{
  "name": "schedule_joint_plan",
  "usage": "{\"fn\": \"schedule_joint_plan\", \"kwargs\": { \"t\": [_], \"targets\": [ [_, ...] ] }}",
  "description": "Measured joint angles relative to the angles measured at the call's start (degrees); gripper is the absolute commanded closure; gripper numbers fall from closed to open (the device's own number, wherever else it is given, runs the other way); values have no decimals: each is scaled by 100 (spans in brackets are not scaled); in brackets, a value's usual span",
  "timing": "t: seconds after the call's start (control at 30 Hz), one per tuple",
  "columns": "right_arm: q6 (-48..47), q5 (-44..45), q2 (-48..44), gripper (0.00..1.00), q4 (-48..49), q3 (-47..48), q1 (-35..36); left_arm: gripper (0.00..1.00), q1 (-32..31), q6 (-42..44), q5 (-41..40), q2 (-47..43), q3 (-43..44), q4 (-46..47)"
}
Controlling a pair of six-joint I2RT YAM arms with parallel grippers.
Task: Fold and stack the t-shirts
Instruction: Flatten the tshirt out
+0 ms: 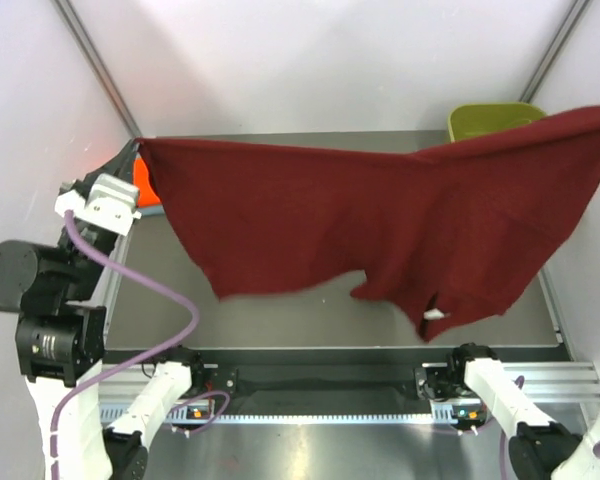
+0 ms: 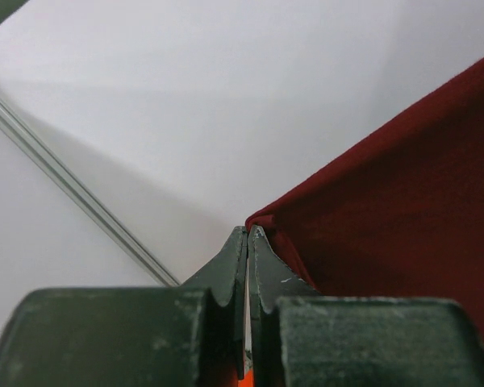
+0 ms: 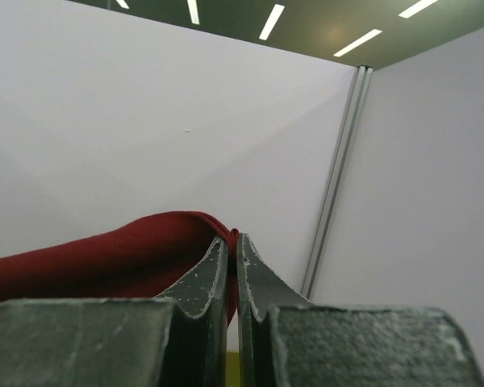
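The dark maroon t-shirt [image 1: 380, 220] hangs spread in the air above the table, stretched between my two grippers. My left gripper [image 1: 135, 148] is shut on its left corner, high at the far left; the left wrist view shows the pinched cloth corner [image 2: 262, 219] at my gripper tips [image 2: 248, 232]. My right gripper is past the right edge of the top view; in the right wrist view it [image 3: 232, 239] is shut on the shirt's other edge [image 3: 145, 242]. A bright orange t-shirt [image 1: 146, 190] peeks out behind the left arm. A strip of the grey-blue shirt shows under the orange one; the bright red shirt is hidden.
The olive-green bin [image 1: 490, 120] stands at the far right corner, partly behind the shirt. The grey table [image 1: 280, 320] lies below, bounded by white enclosure walls [image 1: 330, 60]. The left arm's purple cable [image 1: 170, 330] loops over the table's near left.
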Motion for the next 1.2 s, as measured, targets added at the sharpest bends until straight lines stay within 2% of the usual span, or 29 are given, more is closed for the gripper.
{"fn": "schedule_joint_plan", "kwargs": {
  "t": [0.17,0.37,0.47,0.53,0.6,0.7,0.8,0.93,1.03,1.13,1.2],
  "targets": [
    [-142,146,466,100,407,-120,0,100,-2,24,-90,487,-37,50],
    [-350,138,1453,100,1742,-1552,-7,100,-11,302,-448,1353,-1043,339],
    [-358,-17,2618,100,2181,-1899,-15,100,-9,428,-643,2140,-1665,535],
    [-358,-122,3670,100,2253,-1810,-20,100,-11,494,-837,3010,-1958,726],
    [-334,-166,4977,100,2063,-1296,-24,100,-11,553,-1075,3829,-2035,903],
    [-223,-177,6446,100,1655,-459,-24,100,-11,544,-1403,4852,-1950,1163],
    [-136,-136,7228,100,1379,-33,2,100,-11,444,-1657,5547,-1572,1290],
    [-162,-52,7169,100,1482,138,92,100,-13,291,-1823,5657,-942,1412],
    [-149,-22,6662,100,1690,116,146,100,-13,105,-1829,5346,-564,1676],
    [-81,2,5458,100,1808,-483,160,100,-13,-52,-1766,4627,-557,1709],
    [0,11,4312,100,1744,-1047,201,100,-15,-175,-1681,3958,-584,1665]
  ]
}}
